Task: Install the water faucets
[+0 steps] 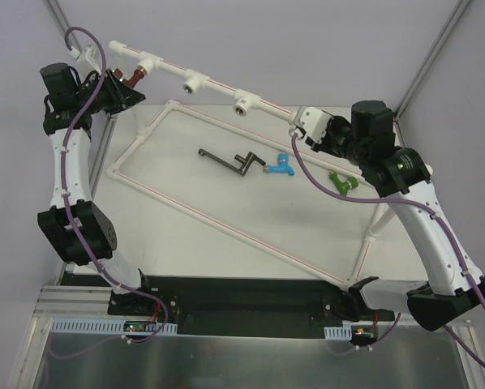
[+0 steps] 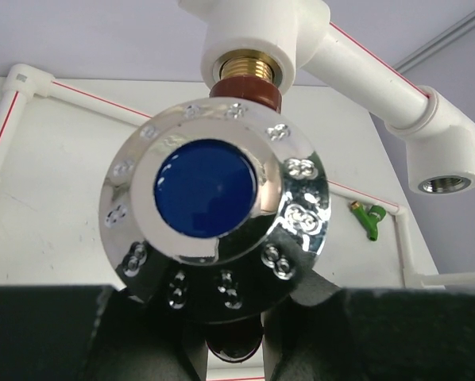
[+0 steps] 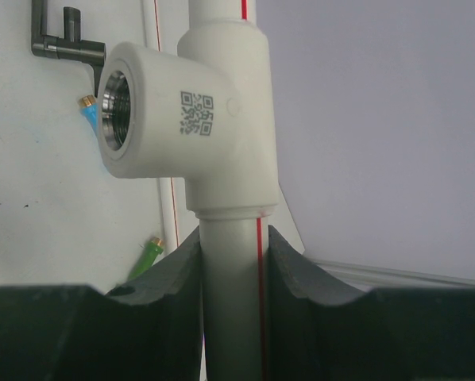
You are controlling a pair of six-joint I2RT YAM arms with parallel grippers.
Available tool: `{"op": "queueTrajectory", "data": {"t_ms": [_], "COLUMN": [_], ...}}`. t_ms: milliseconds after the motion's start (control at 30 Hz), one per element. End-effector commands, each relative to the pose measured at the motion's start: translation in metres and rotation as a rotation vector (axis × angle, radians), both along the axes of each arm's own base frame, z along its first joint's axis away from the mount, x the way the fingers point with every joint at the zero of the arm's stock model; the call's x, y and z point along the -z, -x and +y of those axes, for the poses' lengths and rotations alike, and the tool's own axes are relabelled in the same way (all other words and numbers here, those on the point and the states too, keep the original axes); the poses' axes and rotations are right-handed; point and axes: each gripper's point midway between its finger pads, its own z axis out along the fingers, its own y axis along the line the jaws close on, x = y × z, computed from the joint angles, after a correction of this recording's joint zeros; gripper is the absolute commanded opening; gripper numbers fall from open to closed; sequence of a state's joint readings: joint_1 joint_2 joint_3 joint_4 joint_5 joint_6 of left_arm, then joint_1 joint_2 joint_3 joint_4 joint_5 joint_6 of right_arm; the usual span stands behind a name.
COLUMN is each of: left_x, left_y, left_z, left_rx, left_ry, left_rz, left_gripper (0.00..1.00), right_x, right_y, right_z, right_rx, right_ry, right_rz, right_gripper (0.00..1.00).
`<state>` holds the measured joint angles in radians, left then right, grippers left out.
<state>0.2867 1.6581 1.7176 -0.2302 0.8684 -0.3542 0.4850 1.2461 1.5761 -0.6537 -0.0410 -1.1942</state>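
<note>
We see the rail (image 1: 220, 90) raised along the back of the table (image 1: 194, 194), running far-left to right, with three sockets on it facing the arms. Knob faucet (image 1: 134, 79) sits in the leftmost socket (image 2: 261, 48), and the left gripper (image 1: 126, 89) holds it from the near side. Right gripper (image 1: 302, 123) is clamped round the rail just right of the third socket (image 3: 114, 107). On the table, inside the flat frame (image 1: 226, 226): long-spouted faucet mid-table, second faucet (image 1: 281, 167) just right of it, third faucet (image 1: 340, 183) further right again.
</note>
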Motion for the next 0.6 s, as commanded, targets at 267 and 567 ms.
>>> {"op": "queueTrajectory", "data": {"t_ms": [267, 567], "left_x": [-0.0285, -0.0235], "left_y": [-0.012, -0.0143], "left_z": [-0.0107, -0.0097], "left_rx": [-0.015, -0.04], "left_ry": [-0.157, -0.248], "left_rz": [-0.148, -0.149], "left_gripper": [0.0, 0.0], "right_x": [0.0241, 0.0246], "right_y": [0.0358, 0.0355], "right_z": [0.0118, 0.012], "right_rx": [-0.08, -0.08], "right_ry": [-0.01, -0.01], "right_rz": [0.136, 0.137], "right_gripper": [0.02, 0.02]}}
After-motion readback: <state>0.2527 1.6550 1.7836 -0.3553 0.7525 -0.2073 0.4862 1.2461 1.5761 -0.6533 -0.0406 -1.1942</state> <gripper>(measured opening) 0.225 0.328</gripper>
